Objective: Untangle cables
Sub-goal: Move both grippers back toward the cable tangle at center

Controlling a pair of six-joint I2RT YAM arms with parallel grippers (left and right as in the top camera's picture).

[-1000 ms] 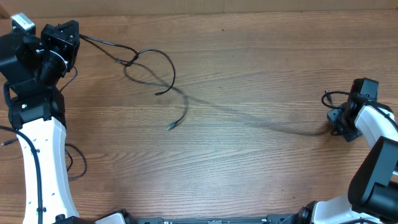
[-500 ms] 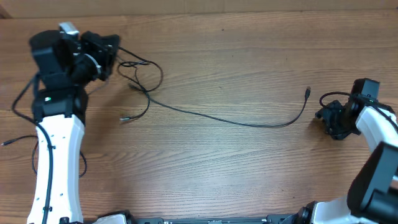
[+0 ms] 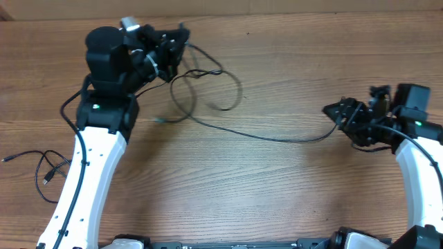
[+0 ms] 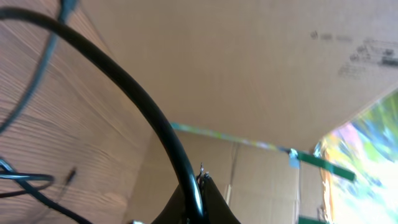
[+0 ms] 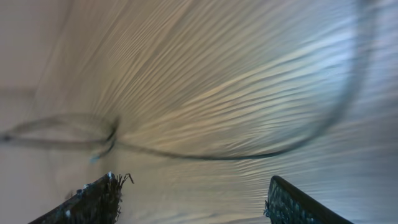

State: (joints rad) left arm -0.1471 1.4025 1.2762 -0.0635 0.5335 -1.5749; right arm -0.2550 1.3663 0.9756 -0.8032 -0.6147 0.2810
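Left pincer shifted right, clamping cables; wrist view: right pincer agape.

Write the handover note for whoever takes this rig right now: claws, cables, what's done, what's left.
Left claw: shut on a strand of the knotted cables, just left of the table's centre.
Right claw: open and empty, beside the end of the long cable.
Done: the long cable trails from the knot out to the right; one separate cable lies by the left edge.
Left: the loops by the left claw cross each other and need pulling apart.
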